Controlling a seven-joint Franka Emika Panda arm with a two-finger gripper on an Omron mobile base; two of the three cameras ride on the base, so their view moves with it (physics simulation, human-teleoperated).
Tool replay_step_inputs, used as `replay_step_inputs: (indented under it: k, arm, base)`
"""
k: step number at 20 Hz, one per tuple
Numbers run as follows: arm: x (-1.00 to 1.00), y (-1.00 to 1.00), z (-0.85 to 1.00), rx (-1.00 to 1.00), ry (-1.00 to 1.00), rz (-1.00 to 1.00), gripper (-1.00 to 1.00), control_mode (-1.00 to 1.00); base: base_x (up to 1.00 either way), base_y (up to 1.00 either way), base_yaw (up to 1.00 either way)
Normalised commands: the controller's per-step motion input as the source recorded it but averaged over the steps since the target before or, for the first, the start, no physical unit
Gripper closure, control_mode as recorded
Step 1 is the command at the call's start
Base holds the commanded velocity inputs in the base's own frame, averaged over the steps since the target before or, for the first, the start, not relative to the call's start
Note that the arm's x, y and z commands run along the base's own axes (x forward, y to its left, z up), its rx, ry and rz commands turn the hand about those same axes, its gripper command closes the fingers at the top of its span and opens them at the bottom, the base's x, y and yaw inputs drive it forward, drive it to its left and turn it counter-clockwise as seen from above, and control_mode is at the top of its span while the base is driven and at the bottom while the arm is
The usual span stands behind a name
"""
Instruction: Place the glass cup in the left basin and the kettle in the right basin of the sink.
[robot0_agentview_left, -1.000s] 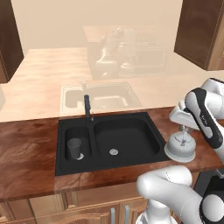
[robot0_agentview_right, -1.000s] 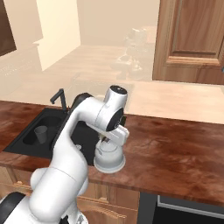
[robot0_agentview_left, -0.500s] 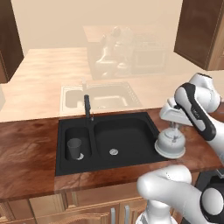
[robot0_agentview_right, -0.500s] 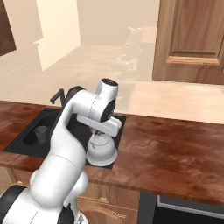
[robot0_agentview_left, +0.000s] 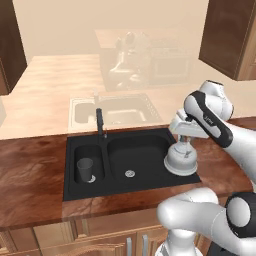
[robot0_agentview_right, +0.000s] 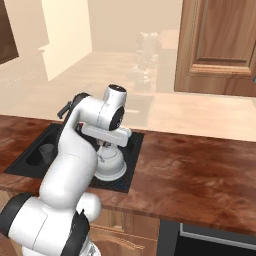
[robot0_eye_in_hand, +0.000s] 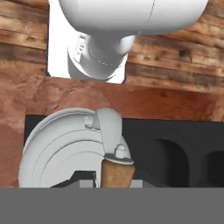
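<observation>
Clamped on the thin arched handle of the squat silvery-white kettle – two-finger gripper, right of centre, over the wider black basin's right rim. Small greyish tumbler upright in narrow basin – lower left.

A reddish-brown wooden counter is recorded running below the fingers and well out to either side of them, with pale wooden cabinet fronts noted beneath its near edge. A dark upper cabinet is observed above and to the right of the fingers, and a second one far off to their left at a similar height. A panelled wooden door is seen beyond the fingers on the right, and a dark appliance front is noted low on that side, under the counter.
</observation>
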Motion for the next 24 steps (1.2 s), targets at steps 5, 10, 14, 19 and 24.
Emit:
replay_step_inputs:
  k: [5,10,14,19,24]
  arm:
    - [0.39,0.26,0.00,0.00,0.00,0.13,1.00,-1.00]
    - [0.31,0.30,0.00,0.00,0.00,0.12,1.00,-1.00]
    - [0.30,0.36,0.00,0.00,0.03,0.10,1.00,-1.00]
    - [0.29,0.37,-0.05,0.00,0.04,0.08,1.00,-1.00]
    - [0.37,0.26,-0.12,0.00,0.01,0.06,1.00,-1.00]
  base:
    - [0.00,0.00,0.00]
    - [0.00,0.00,0.00]
    - [0.00,0.00,0.00]
    - [0.00,0.00,0.00]
    - [0.00,0.00,0.00]
